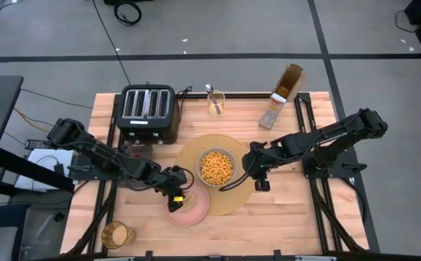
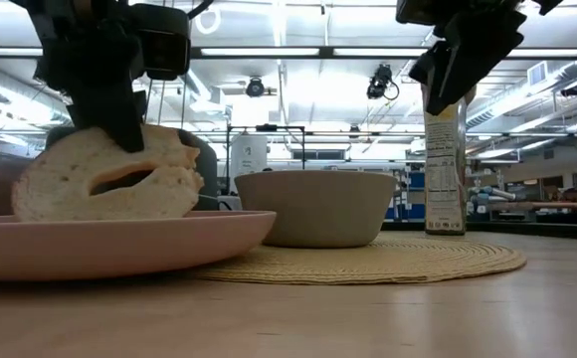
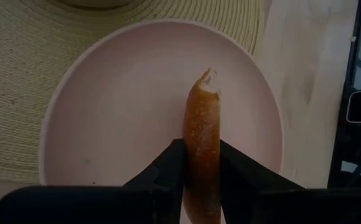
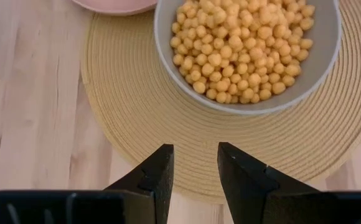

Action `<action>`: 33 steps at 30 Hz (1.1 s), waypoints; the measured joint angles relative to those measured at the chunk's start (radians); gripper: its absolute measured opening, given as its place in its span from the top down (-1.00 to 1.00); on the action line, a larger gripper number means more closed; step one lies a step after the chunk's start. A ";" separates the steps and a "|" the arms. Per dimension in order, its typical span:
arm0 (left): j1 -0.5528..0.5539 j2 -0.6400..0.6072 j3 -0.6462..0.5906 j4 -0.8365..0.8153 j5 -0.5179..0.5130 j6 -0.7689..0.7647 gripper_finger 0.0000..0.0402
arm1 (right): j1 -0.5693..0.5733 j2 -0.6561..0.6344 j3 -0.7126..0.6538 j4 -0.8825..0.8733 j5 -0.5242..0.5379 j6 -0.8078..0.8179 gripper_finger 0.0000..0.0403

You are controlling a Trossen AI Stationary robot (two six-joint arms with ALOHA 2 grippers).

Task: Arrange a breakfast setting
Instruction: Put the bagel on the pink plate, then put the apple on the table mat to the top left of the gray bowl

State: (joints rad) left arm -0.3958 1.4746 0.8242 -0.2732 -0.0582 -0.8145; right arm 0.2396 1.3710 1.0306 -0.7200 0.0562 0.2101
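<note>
A halved bagel (image 2: 109, 179) stands on edge over the small pink plate (image 1: 196, 210), with my left gripper (image 3: 202, 149) shut on it from above. The plate sits at the near left rim of the round tan placemat (image 1: 229, 199). The white bowl (image 1: 216, 167), full of yellow cereal balls, stands on the middle of the mat. My right gripper (image 4: 196, 152) hangs open above the mat's right part, just right of the bowl, with nothing between its fingers. An amber glass (image 1: 116, 234) stands at the near left corner. A spoon (image 1: 210, 93) leans in a clear glass at the far edge. My left gripper pinches the bagel half by its upper rim (image 3: 202, 134), one finger on each flat side. The fingers (image 2: 119, 114) come slanting down from the table's left. The bagel stands on edge below them, its lower rim (image 2: 99, 214) meeting the plate in the low view.
A black four-slot toaster (image 1: 149, 110) stands at the far left of the table. An open cereal box (image 1: 281, 101) stands at the far right. Bare wood lies to the near right of the placemat (image 1: 290, 217).
</note>
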 joint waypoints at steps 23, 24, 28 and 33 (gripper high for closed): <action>0.023 0.004 0.008 -0.054 -0.015 0.050 0.33 | 0.007 0.000 0.000 0.017 0.032 -0.011 0.34; 0.028 -0.008 0.022 -0.102 -0.016 0.038 0.32 | 0.007 0.000 0.000 0.017 0.032 -0.012 0.34; 0.044 -0.030 0.144 -0.362 -0.017 0.008 0.24 | 0.007 0.000 0.000 0.016 0.036 -0.027 0.34; 0.025 -0.032 0.283 -0.702 -0.035 -0.036 0.03 | 0.007 0.000 0.000 0.015 0.098 -0.029 0.34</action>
State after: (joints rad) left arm -0.3711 1.4429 1.1076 -0.9754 -0.0935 -0.8507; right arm 0.2466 1.3712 1.0306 -0.7048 0.1545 0.1814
